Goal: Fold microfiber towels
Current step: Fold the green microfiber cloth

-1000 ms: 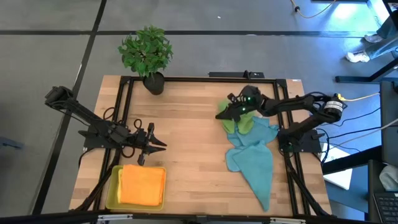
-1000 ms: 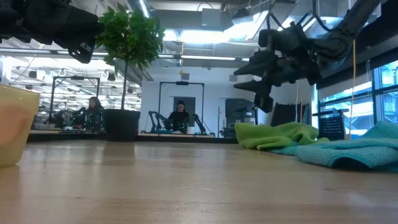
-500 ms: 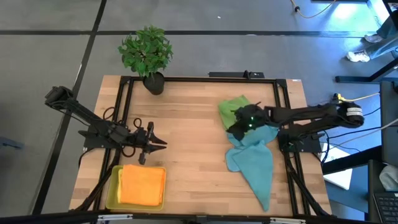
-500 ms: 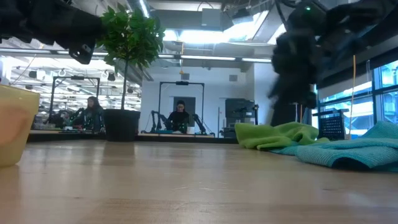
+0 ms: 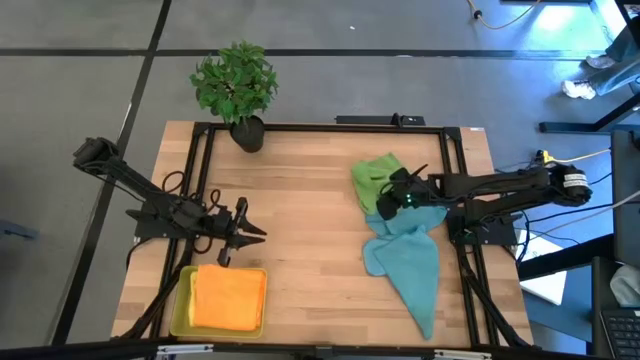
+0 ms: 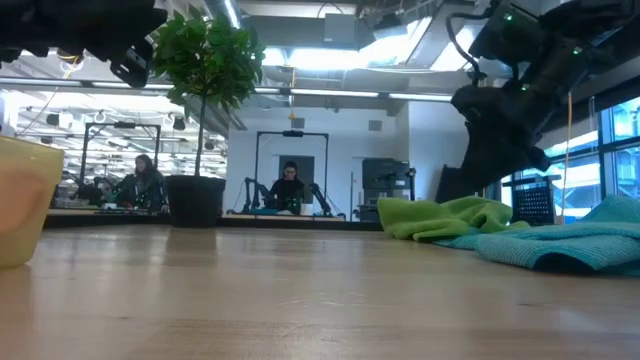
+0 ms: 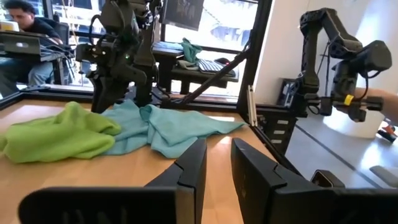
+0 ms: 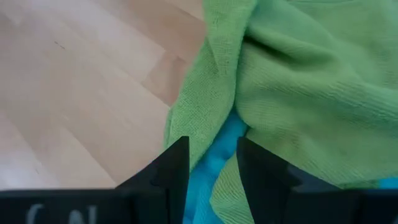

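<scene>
The right claw [image 5: 388, 203] has dropped from above the heap to the green towel [image 5: 377, 178] — fingers parted, holding nothing, likely about to pick. The left claw [image 5: 243, 231] waits slightly open, empty, near the tray [image 5: 183, 303]. Visible on the counter [image 5: 300, 220]: 1 green, 1 orange towel [image 5: 229, 297] in the tray, teal cloth [image 5: 410, 265] — count unclear.

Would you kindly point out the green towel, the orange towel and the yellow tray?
green towel [image 5: 375, 176], high view, bare upper part.
orange towel [image 5: 229, 297], high view, its middle.
yellow tray [image 5: 181, 300], high view, left rim.
</scene>
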You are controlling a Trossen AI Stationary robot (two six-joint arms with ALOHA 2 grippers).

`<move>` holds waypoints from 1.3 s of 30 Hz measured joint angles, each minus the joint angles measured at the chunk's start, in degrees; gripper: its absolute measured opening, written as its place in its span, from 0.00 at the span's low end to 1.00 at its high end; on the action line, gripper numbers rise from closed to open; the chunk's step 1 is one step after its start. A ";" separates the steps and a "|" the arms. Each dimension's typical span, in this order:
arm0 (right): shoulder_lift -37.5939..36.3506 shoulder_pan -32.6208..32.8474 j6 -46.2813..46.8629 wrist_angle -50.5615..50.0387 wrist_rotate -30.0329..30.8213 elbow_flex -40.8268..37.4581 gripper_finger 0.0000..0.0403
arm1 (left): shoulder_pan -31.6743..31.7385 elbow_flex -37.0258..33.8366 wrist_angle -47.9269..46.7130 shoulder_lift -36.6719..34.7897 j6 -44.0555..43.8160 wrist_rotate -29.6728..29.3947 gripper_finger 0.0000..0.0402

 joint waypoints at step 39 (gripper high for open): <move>13.51 -9.72 -5.81 7.08 -13.25 2.21 0.34 | 0.39 -0.02 -0.28 0.00 0.47 -1.35 0.17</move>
